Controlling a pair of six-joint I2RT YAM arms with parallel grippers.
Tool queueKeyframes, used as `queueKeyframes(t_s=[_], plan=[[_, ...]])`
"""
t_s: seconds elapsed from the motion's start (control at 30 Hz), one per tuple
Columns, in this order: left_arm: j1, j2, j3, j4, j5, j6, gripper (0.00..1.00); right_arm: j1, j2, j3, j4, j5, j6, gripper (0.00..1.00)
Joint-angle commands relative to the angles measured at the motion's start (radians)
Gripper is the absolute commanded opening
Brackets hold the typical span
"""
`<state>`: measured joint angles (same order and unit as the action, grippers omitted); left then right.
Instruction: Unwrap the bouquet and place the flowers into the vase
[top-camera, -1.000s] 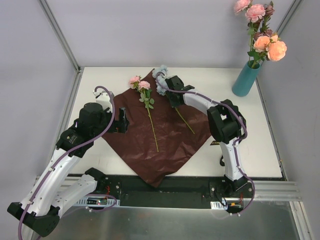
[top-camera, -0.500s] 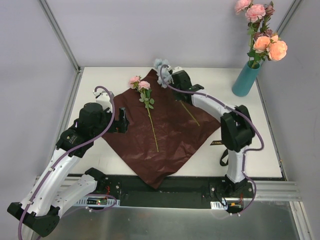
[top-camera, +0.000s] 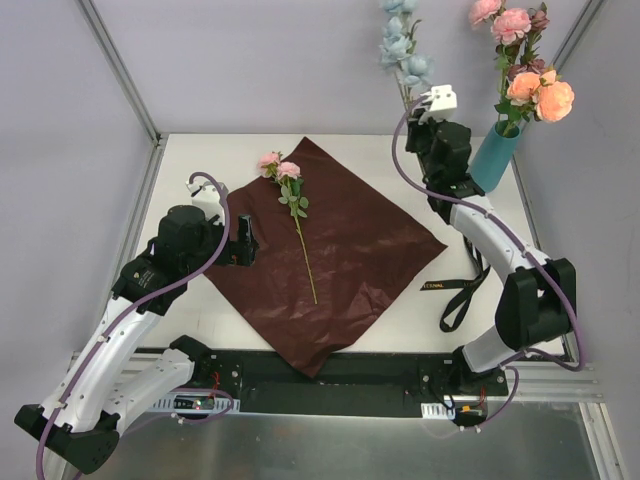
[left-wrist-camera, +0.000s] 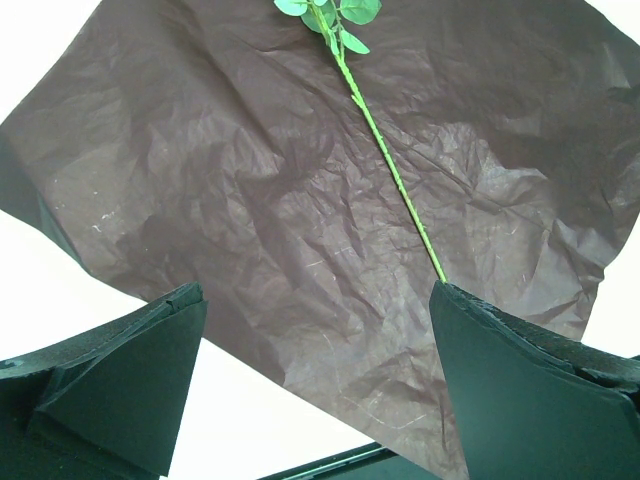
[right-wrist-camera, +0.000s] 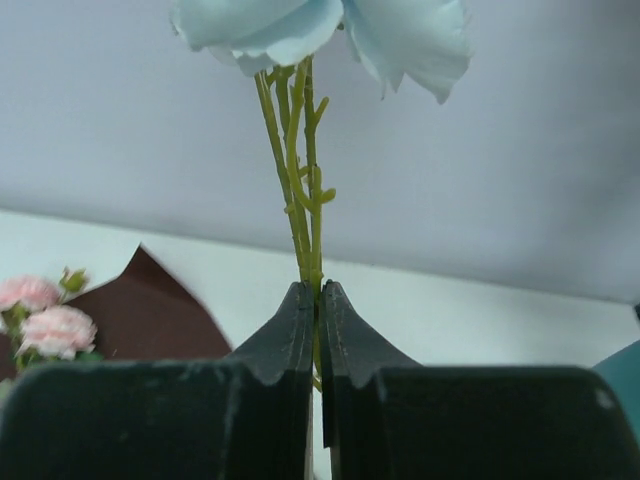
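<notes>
Pale lilac-grey walls closed in a white worktop (top-camera: 225, 160). A crinkled, dark maroon paper sheet (top-camera: 340, 270) lay opened out flat across the middle of it like a diamond, its near corner hanging over the worktop's front edge.

The left arm's claw (left-wrist-camera: 315, 295) hovered over the sheet's left edge, its jaws spread wide with nothing between them. Its wrist view looked down between the two black fingers onto the paper. The right arm reached up beyond the sheet's far right edge. Its claw (right-wrist-camera: 318, 290) was pinched tight on the thin green stems of a pale blue artificial flower spray (top-camera: 404, 48), holding it upright in the air with the blooms above the claw.

Beyond the sheet's right corner, well apart from it, a tall teal-blue cylindrical vase (top-camera: 490, 160) stood upright, already holding pink and peach flowers (top-camera: 528, 70). The held spray was just left of the vase, not in its mouth.

On the sheet, left of its centre, lay one pink-bloomed flower on a long green stem (top-camera: 295, 205), blooms toward the sheet's far corner and stem end toward the near one. A black ribbon (top-camera: 462, 292) lay loose on the worktop just off the sheet's right corner.
</notes>
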<state>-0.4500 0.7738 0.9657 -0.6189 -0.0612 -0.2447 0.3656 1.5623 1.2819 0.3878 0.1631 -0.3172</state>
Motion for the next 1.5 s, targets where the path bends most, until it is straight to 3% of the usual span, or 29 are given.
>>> queueKeyframes(t_s=[0.0, 0.57, 1.07, 1.47], plan=[[0.007, -0.011, -0.004, 0.013, 0.024, -0.001, 0.99, -0.094, -0.056, -0.039, 0.357, -0.137, -0.039, 0.0], [0.01, 0.036, 0.008, 0.013, 0.014, 0.013, 0.99, -0.421, 0.143, 0.189, 0.597, -0.247, -0.06, 0.0], [0.014, 0.065, 0.007, 0.01, -0.026, 0.025, 0.99, -0.504, 0.38, 0.43, 0.665, -0.278, 0.029, 0.0], [0.017, 0.062, 0.011, 0.01, -0.009, 0.025, 0.99, -0.513, 0.398, 0.3, 0.74, -0.234, 0.081, 0.0]])
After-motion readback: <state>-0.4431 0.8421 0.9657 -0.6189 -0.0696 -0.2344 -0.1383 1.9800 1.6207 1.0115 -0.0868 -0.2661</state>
